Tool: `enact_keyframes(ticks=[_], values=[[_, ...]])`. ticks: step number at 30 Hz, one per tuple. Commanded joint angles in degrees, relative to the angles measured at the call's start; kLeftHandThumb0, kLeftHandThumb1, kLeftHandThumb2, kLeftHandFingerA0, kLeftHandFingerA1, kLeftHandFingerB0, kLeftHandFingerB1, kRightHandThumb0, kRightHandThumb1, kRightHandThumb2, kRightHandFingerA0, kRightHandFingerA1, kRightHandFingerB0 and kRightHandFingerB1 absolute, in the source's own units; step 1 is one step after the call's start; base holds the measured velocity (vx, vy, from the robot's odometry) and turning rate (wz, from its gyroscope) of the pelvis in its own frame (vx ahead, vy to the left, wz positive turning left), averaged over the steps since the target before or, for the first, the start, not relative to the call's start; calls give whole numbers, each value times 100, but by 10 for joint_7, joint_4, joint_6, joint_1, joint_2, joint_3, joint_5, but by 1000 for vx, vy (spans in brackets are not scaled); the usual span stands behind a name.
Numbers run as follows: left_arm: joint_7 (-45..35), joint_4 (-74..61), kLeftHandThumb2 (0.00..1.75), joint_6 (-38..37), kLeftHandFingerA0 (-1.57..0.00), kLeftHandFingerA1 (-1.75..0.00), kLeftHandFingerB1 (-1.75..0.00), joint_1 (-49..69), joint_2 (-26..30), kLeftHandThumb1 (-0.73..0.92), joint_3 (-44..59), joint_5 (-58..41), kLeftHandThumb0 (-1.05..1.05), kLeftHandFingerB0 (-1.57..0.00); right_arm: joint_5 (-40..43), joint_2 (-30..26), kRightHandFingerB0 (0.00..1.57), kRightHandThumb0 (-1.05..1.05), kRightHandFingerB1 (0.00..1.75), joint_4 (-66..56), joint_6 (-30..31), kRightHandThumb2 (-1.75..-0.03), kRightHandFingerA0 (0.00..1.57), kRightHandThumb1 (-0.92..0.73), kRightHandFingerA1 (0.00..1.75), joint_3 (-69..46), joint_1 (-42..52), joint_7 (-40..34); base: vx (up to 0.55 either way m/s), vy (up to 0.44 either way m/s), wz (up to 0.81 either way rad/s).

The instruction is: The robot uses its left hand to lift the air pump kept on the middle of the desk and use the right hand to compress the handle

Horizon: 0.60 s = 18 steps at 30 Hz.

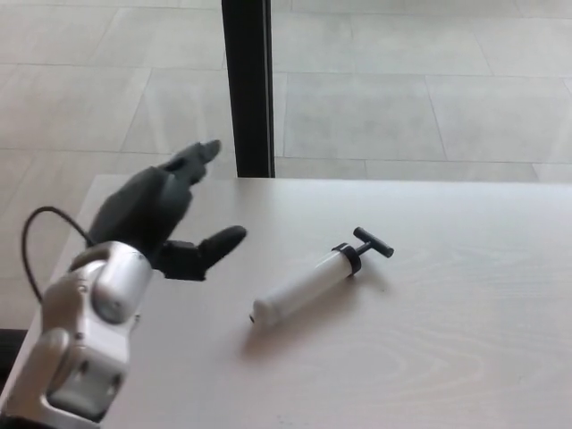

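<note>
The air pump (313,282) lies flat on its side on the desk (465,357), well off to the right of the left robot hand (165,214) and lower than it, touching nothing but the wood. That robot hand hangs raised above the desk's near-left part, fingers (192,159) spread apart from the thumb (214,246), holding nothing. The right robot hand is nowhere in view.

Look at the pump: a smooth white barrel, a black collar, then a thin rod out to a black T-handle (373,242) pointing away to the far right. It looks like light, rigid plastic, and a round barrel like that will likely roll or slip under a loose grip. The sensible hold is around the mid-barrel, fingers wrapped across it, leaving the handle end free. The thin rod looks like the weak point, so no prying there.
</note>
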Motion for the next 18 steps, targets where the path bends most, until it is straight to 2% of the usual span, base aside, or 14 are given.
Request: enact_keyframes(ticks=[1,2,3,4,5,6,8,11,12,13,15,16,17,18], values=[[-124,-22,107,-191,-1,-51,-48,207,111,50,446,-374,-36,0,-14,-34,33,-81,36,224,-158,-75,24,-92,40,-141,155,56,0,0,0],[-120,8,64,-198,-16,-36,-29,224,113,80,467,-378,-65,-17,-13,-33,30,-82,35,246,-170,-74,21,-92,38,-153,163,52,0,0,0],[-117,32,109,-196,-1,-50,-48,236,108,55,485,-385,-35,0,-15,-33,35,-79,35,270,-183,-73,27,-92,37,-163,168,44,0,0,0],[-112,66,64,-198,-17,-35,-29,248,102,79,506,-398,-62,-18,-11,-31,34,-80,36,297,-196,-73,26,-92,39,-178,171,35,0,0,0],[-100,85,64,-211,-17,-35,-29,254,97,79,516,-402,-62,-18,-7,-30,34,-80,36,311,-208,-73,26,-92,39,-184,175,37,0,0,0],[-93,133,63,-224,-17,-38,-30,266,91,77,534,-412,-64,-18,-12,-33,23,-76,47,353,-237,-116,24,-76,53,-195,183,28,0,0,0],[-75,199,63,-238,-17,-38,-29,280,91,77,553,-412,-66,-17,-12,-34,22,-81,45,402,-265,-118,29,-80,56,-210,191,12,0,0,0],[-44,286,62,-241,-20,-35,-28,280,94,75,591,-423,-70,-21,-10,-27,23,-81,46,446,-289,-118,30,-80,57,-222,195,-12,0,0,0],[-50,323,107,-251,-2,-51,-48,282,95,52,606,-437,-36,0,-4,-30,22,-79,46,480,-305,-118,29,-81,57,-229,193,-12,0,0,0],[-52,347,67,-251,-10,-35,-27,284,99,79,615,-441,-66,-12,5,-27,30,-77,35,496,-311,-73,29,-92,46,-236,192,-11,0,0,0],[-49,371,69,-251,-10,-34,-26,286,102,81,626,-442,-65,-13,15,-28,28,-77,34,523,-322,-73,30,-92,46,-243,188,-10,0,0,0],[-38,386,97,-255,-1,-40,-36,294,100,60,631,-438,-72,-9,11,-32,29,-81,35,548,-329,-75,32,-92,44,-243,189,-19,0,0,0],[-23,405,65,-261,-10,-31,-25,305,95,81,637,-435,-65,-13,2,-37,28,-85,34,580,-335,-76,33,-92,44,-242,191,-37,0,0,0],[-19,417,66,-258,-10,-34,-26,308,90,83,647,-440,-65,-13,9,-33,26,-82,34,595,-338,-77,31,-92,44,-247,188,-41,0,0,0]])
